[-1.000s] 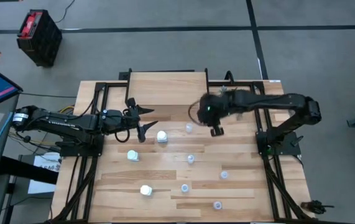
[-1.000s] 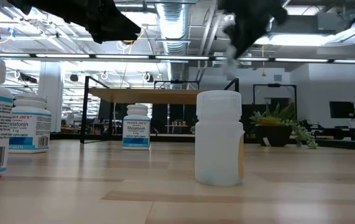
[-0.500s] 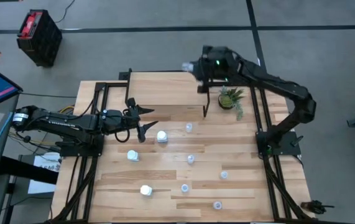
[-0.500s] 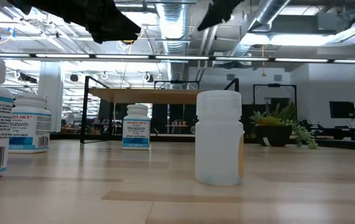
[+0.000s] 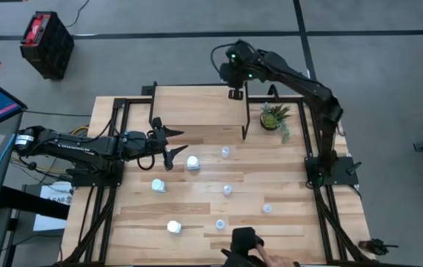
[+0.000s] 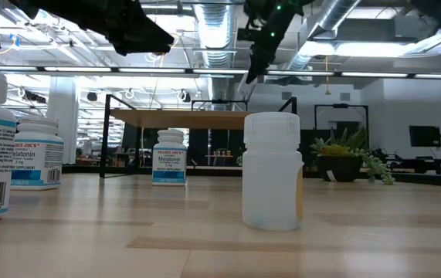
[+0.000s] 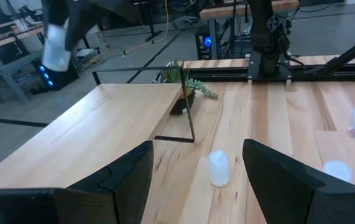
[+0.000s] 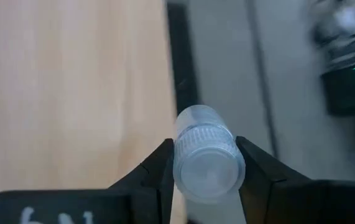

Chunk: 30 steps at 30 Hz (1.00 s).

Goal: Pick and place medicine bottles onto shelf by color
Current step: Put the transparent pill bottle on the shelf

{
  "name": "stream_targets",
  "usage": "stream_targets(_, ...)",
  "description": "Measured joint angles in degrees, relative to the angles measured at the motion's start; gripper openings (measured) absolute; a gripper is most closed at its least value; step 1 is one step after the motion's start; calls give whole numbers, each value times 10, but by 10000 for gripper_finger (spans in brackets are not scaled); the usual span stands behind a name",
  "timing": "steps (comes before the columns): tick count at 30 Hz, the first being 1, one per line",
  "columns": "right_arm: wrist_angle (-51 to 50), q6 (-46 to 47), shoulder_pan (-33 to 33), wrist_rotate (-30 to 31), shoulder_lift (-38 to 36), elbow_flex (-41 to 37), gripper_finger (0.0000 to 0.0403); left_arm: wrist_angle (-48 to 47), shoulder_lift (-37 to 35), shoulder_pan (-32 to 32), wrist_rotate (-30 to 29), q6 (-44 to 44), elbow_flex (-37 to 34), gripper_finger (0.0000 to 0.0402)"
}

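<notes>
The right gripper (image 8: 205,163) has its jaws closed on a translucent bottle (image 8: 206,153) above the far edge of the shelf (image 5: 196,104); the left gripper (image 5: 172,144) waits with jaws open over the surface (image 5: 285,222)

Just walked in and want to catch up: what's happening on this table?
The right claw is shut on a translucent bottle and holds it above the shelf, near its far right corner. The left claw hangs open over the table's left side, beside a white bottle. No bottle stands on the shelf yet; the others are scattered over the table.
</notes>
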Motion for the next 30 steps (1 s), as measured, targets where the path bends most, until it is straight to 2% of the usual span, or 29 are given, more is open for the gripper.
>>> stream_targets(7, -140, 10, -7, -45, 53, 58, 139, -1, 0, 0, -3, 0, 0, 238)
stream_targets(16, -160, 34, -19, -58, 61, 55, 152, -2, 0, 0, -3, 0, 0, 238)
stream_targets(25, -218, 43, -19, -74, 77, 54, 145, -1, 0, 0, -4, -1, 0, 238)
stream_targets(30, -208, 48, -15, -75, 81, 55, 159, -2, 0, 0, -4, -3, 0, 238)
